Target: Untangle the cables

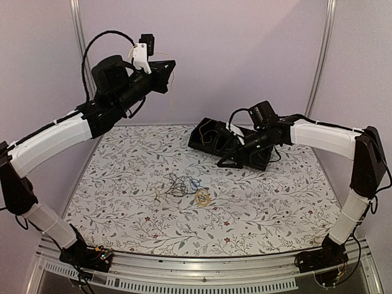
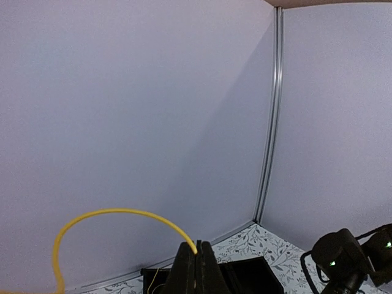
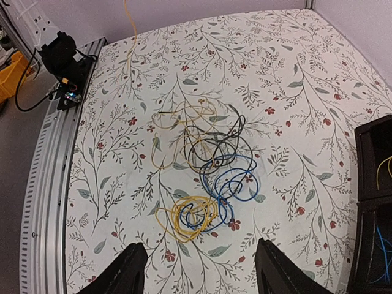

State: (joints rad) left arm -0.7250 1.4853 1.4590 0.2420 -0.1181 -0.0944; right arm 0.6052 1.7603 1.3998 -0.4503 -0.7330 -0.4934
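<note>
A tangle of thin cables (image 1: pixel 185 187) lies mid-table: a yellow coil (image 3: pixel 193 215), blue loops (image 3: pixel 231 177) and black loops (image 3: pixel 214 144) interlaced. My left gripper (image 2: pixel 197 250) is raised high near the back wall (image 1: pixel 166 67) and is shut on one yellow cable (image 2: pixel 110 213). That cable arcs away from the jaws and trails down toward the table (image 3: pixel 130 24). My right gripper (image 3: pixel 201 248) hovers to the right of the tangle, open, with nothing between its fingers (image 3: pixel 131 269). In the top view it sits at the back right (image 1: pixel 229 160).
A black tray (image 1: pixel 202 136) stands at the back of the table, beside the right wrist. Its compartments (image 3: pixel 373 159) hold bits of yellow and blue cable. The left arm's base (image 3: pixel 61 55) and a metal rail (image 3: pixel 43 184) line the near edge.
</note>
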